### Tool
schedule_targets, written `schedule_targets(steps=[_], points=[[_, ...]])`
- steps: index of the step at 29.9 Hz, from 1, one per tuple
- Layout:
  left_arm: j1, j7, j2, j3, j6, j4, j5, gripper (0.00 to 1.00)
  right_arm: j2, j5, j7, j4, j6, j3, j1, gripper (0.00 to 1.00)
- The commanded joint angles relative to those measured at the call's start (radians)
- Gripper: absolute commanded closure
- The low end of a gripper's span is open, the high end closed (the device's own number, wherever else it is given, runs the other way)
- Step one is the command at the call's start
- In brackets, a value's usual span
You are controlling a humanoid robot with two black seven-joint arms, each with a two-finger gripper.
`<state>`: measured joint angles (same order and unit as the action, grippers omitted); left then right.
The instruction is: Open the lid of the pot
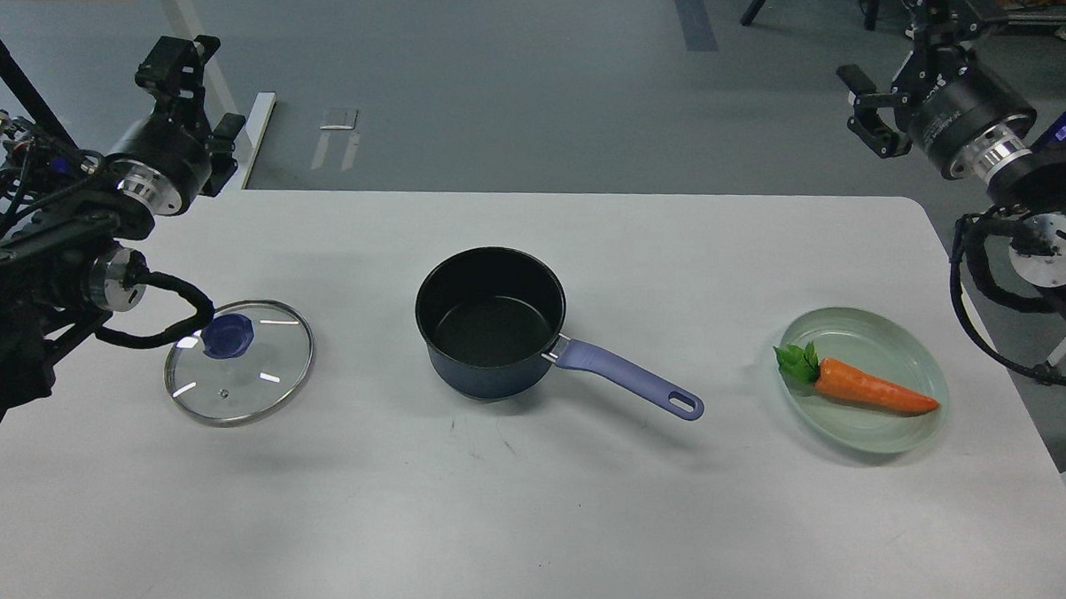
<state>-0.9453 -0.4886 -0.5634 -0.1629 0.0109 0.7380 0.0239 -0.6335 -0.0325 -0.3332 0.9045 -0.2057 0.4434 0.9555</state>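
Observation:
The dark blue pot with a purple handle stands open and empty at the table's middle. Its glass lid, with a blue knob, lies flat on the table to the left of the pot, apart from it. My left gripper is raised above the table's far left corner, pointing level; its fingers are dark and cannot be told apart. My right gripper is raised beyond the far right corner, open and empty. Neither gripper touches the pot or the lid.
A pale green plate with an orange carrot sits at the right of the white table. A cable loop of my left arm hangs just over the lid's left edge.

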Motion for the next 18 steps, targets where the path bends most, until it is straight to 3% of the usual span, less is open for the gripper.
schedule_targets(steps=[1,11,18], points=[[0.000,0.000,0.033,-0.056,0.030,-0.034,0.077,0.01,0.021,-0.093,0.000,-0.007,0.000,0.089,-0.079,0.00],[0.026,0.000,0.112,-0.096,0.095,-0.035,0.212,0.01,0.293,-0.136,0.006,-0.167,0.002,0.420,-0.214,0.01],[0.045,0.000,0.114,-0.122,0.118,-0.035,0.212,0.01,0.396,-0.138,0.014,-0.216,0.003,0.482,-0.202,0.01]])
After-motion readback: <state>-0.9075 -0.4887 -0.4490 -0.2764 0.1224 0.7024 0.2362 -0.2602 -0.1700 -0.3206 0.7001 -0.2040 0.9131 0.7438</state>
